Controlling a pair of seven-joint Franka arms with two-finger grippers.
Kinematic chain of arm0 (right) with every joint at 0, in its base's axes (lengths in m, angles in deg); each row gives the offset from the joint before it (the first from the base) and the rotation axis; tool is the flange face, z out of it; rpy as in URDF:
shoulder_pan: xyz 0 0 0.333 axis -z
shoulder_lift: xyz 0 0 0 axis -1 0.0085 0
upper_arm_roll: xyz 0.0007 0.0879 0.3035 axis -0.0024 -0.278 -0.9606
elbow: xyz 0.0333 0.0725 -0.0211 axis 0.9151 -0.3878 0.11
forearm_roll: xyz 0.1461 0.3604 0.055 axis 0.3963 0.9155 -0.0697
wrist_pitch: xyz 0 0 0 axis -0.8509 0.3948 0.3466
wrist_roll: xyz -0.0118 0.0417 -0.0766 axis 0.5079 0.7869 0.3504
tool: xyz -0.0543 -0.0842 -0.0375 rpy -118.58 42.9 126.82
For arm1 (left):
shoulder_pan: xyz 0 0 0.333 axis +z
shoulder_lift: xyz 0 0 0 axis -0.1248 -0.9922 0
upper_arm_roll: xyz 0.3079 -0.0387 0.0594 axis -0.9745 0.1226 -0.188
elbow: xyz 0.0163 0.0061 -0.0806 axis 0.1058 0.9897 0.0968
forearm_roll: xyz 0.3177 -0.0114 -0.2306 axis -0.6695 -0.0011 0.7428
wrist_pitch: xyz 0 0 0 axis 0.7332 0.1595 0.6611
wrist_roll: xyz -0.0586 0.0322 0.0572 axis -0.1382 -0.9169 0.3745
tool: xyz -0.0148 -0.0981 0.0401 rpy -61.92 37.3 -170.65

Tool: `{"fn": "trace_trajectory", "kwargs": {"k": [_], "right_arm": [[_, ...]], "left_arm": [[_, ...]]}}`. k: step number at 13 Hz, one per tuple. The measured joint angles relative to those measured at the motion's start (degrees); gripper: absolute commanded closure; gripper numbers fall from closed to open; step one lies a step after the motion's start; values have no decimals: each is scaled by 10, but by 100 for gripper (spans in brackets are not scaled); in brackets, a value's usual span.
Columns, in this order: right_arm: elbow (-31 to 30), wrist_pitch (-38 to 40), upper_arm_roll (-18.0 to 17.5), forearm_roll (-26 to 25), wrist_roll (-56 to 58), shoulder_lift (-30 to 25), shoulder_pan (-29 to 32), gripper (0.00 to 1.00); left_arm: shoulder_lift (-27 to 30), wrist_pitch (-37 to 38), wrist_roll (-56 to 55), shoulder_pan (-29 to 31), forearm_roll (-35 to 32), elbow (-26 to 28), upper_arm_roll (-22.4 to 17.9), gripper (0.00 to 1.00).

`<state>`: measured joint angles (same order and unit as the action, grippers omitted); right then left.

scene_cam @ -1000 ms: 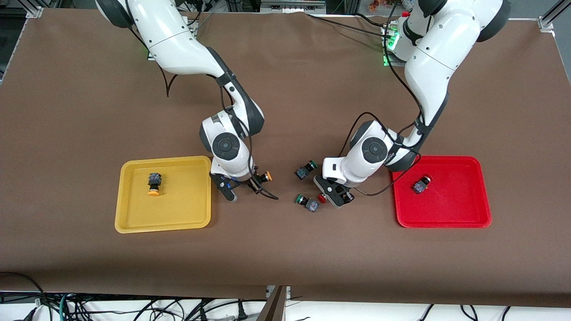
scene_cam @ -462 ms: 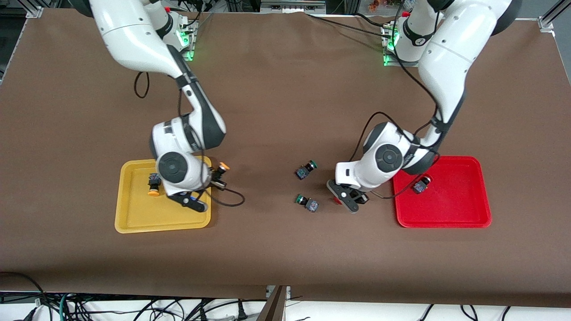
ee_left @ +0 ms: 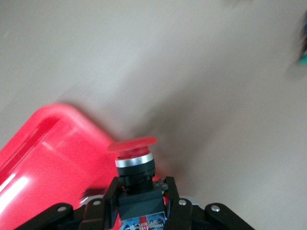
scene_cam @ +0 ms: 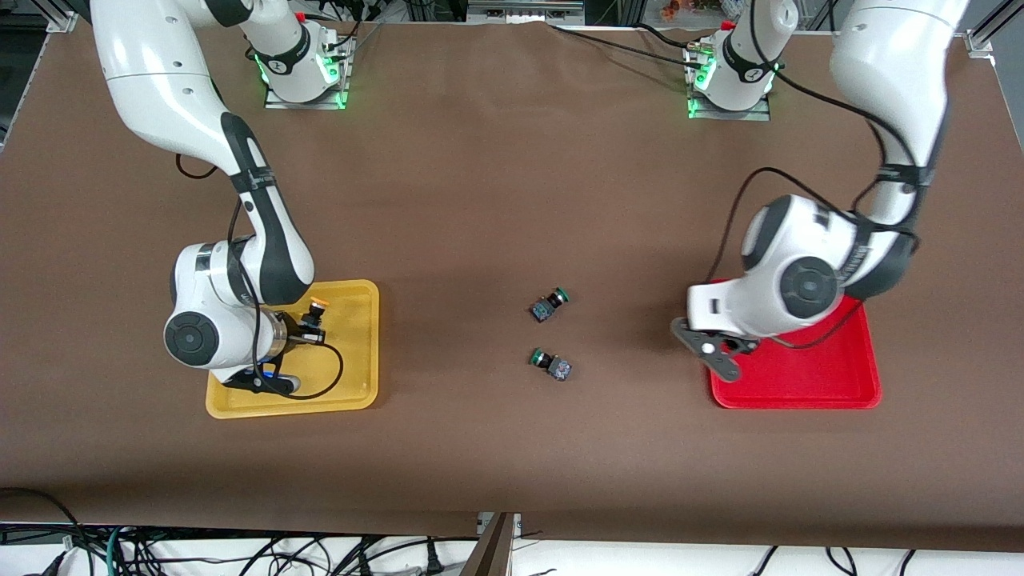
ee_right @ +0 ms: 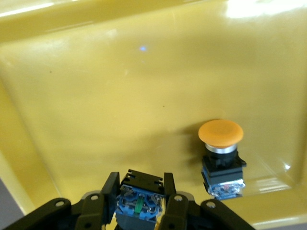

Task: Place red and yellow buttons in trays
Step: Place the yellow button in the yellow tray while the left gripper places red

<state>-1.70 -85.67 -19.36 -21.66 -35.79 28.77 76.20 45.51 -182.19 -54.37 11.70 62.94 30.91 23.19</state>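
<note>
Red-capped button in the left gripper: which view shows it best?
Left wrist view. The red-capped button fills the frame's middle, cap, silver collar and dark body clamped in the left gripper, over the red tray edge. In the front view the arm hides it; the right wrist view lacks it.

Bright, even light falls from overhead, and the front view is sharp. Soft shadows lie on the table (scene_cam: 512, 200) under both arms. The yellow tray (ee_right: 96, 86) shows white glare along its rim. The left wrist view is smeared by motion blur: the red tray (ee_left: 48, 158) has streaked edges.
</note>
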Motion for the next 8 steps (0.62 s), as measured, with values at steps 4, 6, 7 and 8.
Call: {"fn": "trace_trajectory", "kwargs": {"k": [4,6,7,8], "right_arm": [[0,-17,-4,-1,4,15,-10,0],[3,-10,-3,-1,25,9,-9,0],[7,9,-1,-1,38,2,-7,0],[11,32,0,-1,58,-8,-2,0]], "left_arm": [[-62,-111,209,147,-62,19,-5,74],[-98,-158,296,202,-65,20,-2,1],[-106,-167,313,212,-65,20,0,0],[-106,-167,317,212,-65,19,2,0]]}}
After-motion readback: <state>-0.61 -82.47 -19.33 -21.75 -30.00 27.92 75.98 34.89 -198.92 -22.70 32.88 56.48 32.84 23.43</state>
